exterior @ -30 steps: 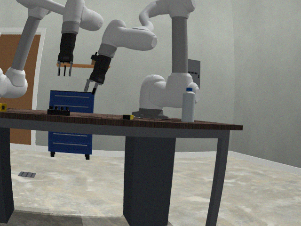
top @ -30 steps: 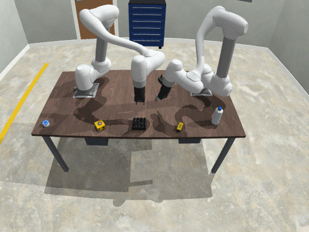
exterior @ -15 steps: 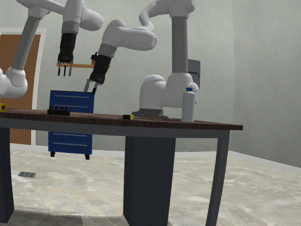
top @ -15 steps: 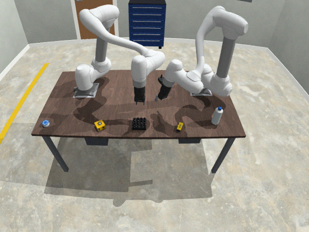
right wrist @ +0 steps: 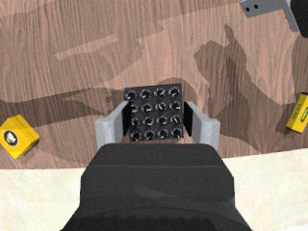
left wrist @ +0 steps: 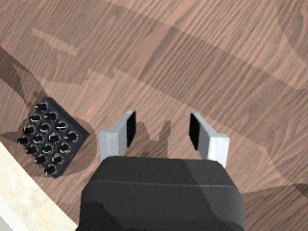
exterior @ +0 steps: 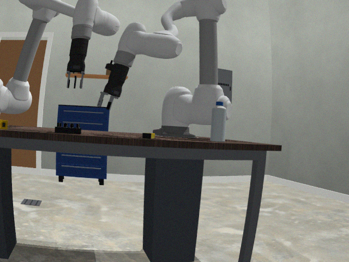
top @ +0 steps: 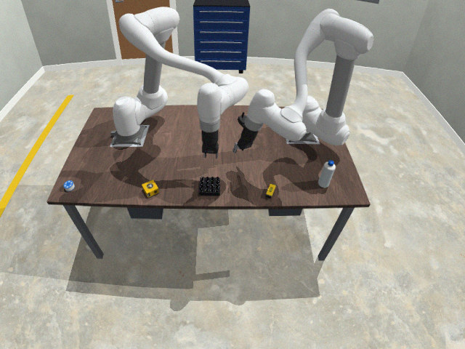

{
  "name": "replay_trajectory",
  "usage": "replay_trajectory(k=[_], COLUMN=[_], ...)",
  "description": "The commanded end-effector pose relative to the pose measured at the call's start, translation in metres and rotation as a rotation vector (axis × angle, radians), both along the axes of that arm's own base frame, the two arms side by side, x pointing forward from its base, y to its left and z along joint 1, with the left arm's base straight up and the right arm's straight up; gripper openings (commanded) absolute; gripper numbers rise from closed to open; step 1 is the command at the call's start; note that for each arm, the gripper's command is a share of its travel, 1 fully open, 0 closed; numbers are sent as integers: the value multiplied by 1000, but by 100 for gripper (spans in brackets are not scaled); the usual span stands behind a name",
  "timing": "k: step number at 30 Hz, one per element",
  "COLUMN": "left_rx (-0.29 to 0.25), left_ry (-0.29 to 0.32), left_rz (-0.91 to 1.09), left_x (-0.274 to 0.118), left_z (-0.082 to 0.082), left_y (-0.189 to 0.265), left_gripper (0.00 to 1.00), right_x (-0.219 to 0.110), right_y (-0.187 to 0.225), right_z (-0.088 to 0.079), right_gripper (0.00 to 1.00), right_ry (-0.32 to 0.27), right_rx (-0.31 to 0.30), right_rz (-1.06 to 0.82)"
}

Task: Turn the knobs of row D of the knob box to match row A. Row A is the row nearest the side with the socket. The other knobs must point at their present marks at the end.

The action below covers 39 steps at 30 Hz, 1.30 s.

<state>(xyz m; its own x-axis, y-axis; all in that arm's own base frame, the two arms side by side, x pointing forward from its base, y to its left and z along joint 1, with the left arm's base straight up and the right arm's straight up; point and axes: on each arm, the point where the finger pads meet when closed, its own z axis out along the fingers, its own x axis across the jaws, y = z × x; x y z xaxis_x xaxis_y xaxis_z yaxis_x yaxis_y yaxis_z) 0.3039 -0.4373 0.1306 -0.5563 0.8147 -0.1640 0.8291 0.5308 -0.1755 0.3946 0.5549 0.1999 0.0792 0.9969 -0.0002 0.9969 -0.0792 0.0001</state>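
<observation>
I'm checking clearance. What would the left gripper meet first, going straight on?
Probably the tabletop; the knob box seems off to the side of the left gripper, though depth is unclear.

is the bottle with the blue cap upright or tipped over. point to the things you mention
upright: the bottle point(top: 325, 175) point(exterior: 218, 124) stands on its base, blue cap point(top: 330, 163) point(exterior: 219, 103) at the top, body vertical in the exterior view
</observation>
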Motion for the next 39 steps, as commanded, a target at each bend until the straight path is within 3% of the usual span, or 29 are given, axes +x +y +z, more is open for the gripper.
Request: replay_trajectory(k=[1, 14, 27, 39], left_rx=[-1, -1, -1, -1], left_ry=[-1, -1, -1, -1], left_rz=[0, 0, 0, 0], left_x=[0, 0, 0, 0], left_z=[1, 1, 1, 1], left_y=[0, 0, 0, 0], left_gripper=[100, 100, 100, 100], right_x=[0, -13, -46, -49], right_y=[0, -33, -118, -125], right_z=[1, 1, 1, 1], right_gripper=[100, 100, 100, 100], right_ry=[-1, -1, -1, -1], right_rx=[2, 2, 1, 1], right_rz=[0, 0, 0, 0])
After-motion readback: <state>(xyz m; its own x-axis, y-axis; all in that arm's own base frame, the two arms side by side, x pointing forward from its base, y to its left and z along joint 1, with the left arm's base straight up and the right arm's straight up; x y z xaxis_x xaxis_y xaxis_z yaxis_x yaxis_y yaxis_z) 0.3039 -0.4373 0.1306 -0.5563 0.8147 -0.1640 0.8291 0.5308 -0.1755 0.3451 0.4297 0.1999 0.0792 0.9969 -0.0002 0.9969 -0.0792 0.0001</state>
